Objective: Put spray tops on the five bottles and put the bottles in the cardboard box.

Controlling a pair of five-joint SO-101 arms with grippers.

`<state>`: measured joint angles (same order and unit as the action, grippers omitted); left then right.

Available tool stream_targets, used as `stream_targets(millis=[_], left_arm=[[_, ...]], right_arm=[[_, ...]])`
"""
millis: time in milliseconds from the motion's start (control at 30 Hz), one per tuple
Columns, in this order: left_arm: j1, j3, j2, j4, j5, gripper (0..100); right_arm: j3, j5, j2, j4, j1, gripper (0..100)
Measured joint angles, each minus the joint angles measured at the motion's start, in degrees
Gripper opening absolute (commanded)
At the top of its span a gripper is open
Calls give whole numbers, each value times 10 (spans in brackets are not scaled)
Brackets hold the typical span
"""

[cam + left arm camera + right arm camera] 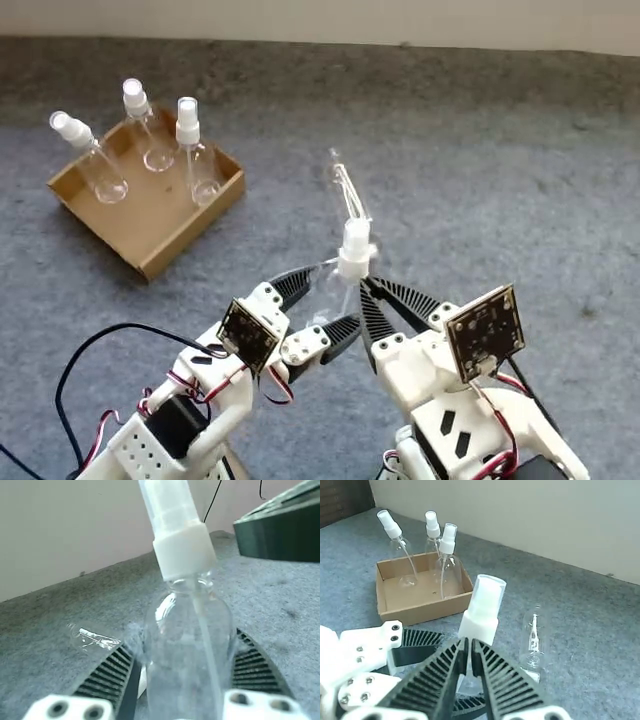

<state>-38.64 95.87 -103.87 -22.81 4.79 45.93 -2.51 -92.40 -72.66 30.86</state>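
Left wrist view: my left gripper (182, 652) is clamped on the bottle (175, 625), spray top (182, 550) on. Right gripper (469, 647) has its jaws pretty much together, just beside that top.

No writing, number or sign can be read on the bottles (203, 180), cardboard box (195, 228) or circuit boards (485, 333)

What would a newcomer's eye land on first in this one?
The clear bottle near the front, clamped in the left tool, with a white spray top on its neck and the shut right tool right beside that top. Next, the cardboard box at far left with three topped bottles standing in it, and one topless bottle lying on the grey surface just beyond the held one.
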Motion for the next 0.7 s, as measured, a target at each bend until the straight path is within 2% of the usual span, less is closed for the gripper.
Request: stream_targets(millis=[333, 700], left_arm=[[4, 0, 0, 0, 0, 115], [98, 0, 0, 0, 0, 117]], right_arm=[[0, 0, 0, -21, 0, 9], [-78, 0, 0, -62, 0, 9]])
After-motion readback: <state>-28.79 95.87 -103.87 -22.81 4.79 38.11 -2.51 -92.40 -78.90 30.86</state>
